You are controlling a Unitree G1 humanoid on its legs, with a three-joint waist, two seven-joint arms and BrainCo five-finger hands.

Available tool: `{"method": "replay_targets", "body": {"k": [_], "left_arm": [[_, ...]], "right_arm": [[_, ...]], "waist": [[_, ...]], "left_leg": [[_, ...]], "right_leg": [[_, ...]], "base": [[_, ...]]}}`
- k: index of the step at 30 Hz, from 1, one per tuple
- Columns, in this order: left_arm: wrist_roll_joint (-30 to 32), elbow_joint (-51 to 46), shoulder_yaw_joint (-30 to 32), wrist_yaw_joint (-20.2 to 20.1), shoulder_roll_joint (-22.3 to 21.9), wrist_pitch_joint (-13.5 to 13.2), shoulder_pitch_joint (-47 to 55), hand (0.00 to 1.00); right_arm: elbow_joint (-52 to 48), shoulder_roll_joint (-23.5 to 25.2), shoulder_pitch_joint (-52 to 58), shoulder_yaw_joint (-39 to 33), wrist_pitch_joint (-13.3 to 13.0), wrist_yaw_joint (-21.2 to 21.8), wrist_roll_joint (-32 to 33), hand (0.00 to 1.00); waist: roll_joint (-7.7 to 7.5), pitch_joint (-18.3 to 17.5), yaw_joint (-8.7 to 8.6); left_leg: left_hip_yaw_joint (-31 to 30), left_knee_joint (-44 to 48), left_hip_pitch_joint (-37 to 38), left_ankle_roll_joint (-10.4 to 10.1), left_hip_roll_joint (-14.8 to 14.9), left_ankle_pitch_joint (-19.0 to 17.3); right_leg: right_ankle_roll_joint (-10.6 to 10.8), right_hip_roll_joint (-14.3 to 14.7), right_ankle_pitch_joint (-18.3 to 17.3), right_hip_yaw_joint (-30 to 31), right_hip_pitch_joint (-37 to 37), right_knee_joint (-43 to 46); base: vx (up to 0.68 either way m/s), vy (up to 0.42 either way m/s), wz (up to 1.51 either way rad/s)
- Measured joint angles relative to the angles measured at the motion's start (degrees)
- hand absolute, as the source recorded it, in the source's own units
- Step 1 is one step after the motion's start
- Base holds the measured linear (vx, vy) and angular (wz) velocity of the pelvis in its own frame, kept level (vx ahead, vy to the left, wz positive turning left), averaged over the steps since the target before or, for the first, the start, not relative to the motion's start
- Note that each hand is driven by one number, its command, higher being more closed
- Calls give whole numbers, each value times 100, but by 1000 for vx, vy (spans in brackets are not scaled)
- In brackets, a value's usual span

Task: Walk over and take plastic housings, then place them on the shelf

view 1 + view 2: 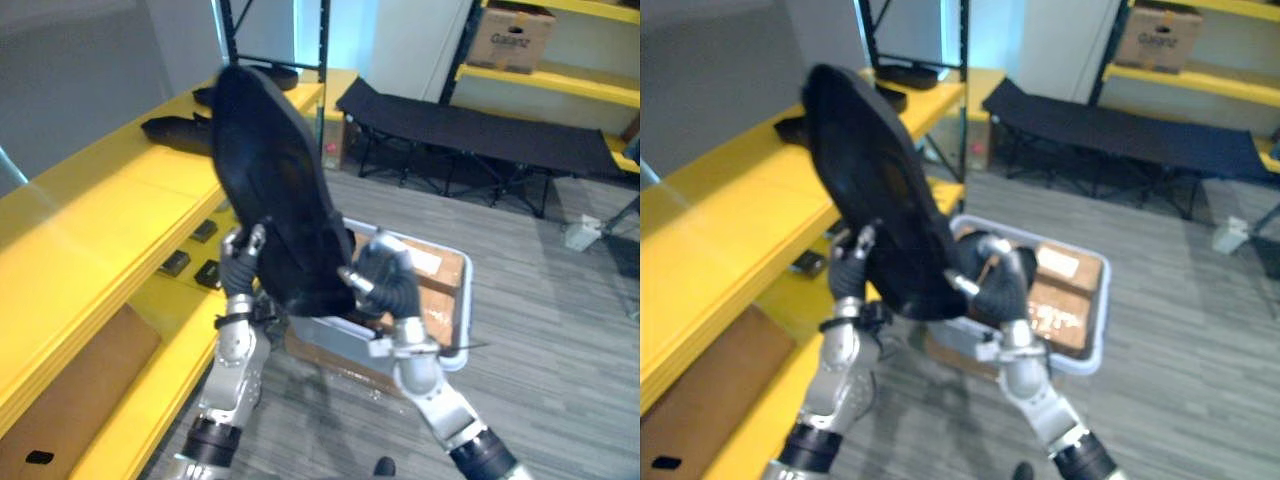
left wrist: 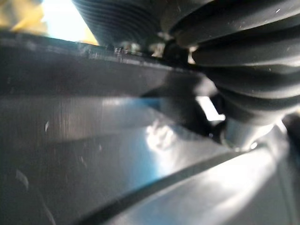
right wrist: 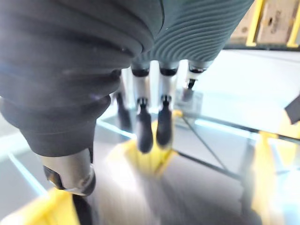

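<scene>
Tilting, the housing (image 1: 270, 170) is held by the left hand (image 1: 238, 272) alone, the straight-fingered right hand (image 1: 385, 283) open; shelf (image 1: 100, 220) edge just left, bin (image 1: 467, 300) beyond.

A white-rimmed crate (image 1: 466, 300) holding brown cardboard packages (image 1: 1065, 290) stands on the grey plank floor (image 1: 560, 340). Beyond the crate, a black folding cot (image 1: 480, 130) stretches along the far wall. A cardboard box (image 1: 511, 35) sits higher up, past the crate and cot. Right of the crate, well apart, a small white object (image 1: 582, 232) lies on the planks.
</scene>
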Motion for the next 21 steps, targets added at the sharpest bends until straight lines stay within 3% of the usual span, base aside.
{"method": "replay_targets", "body": {"k": [2,5,8,12,17,21], "left_arm": [[573,-102,542,352,47,-1,247,100],[1116,-281,1025,671,102,-1,531,100],[1428,-415,1238,777,97,-5,628,100],[1357,-571,1322,750,6,-209,1050,100],[868,-701,1265,664,-579,-451,1717,100],[777,-701,1262,715,-594,-503,1903,100]], "right_arm": [[-369,-41,280,-1000,-134,101,215,0],[-552,-23,645,-1726,-400,245,642,0],[-552,170,929,-2190,-383,546,1316,0],[125,609,1608,-2319,237,998,1818,0],[2379,952,2358,-2220,1469,1090,1681,0],[2890,1026,2424,-2261,1538,962,1530,0]], "waist": [[-21,-13,-15],[-2,-17,-93],[0,-17,-183],[38,-36,-319],[137,-63,-312],[240,-62,-306]], "left_leg": [[79,-44,25,2,18,-30],[185,-132,117,-5,38,-33],[225,-146,133,-17,62,-26],[300,-210,207,-28,78,-32],[390,-332,218,-28,100,-32],[320,-340,213,-27,95,-32]], "right_leg": [[-42,17,-73,48,-25,-1],[-41,44,-79,135,-49,-1],[-34,70,-73,165,-65,-1],[-12,105,-58,268,-82,-1],[-6,115,-63,318,-151,-1],[28,102,-93,274,-131,-1]], "base": [[-33,7,-15],[1,5,-19],[10,8,-7],[18,14,-12],[2,5,-5],[-18,1,3]]}}
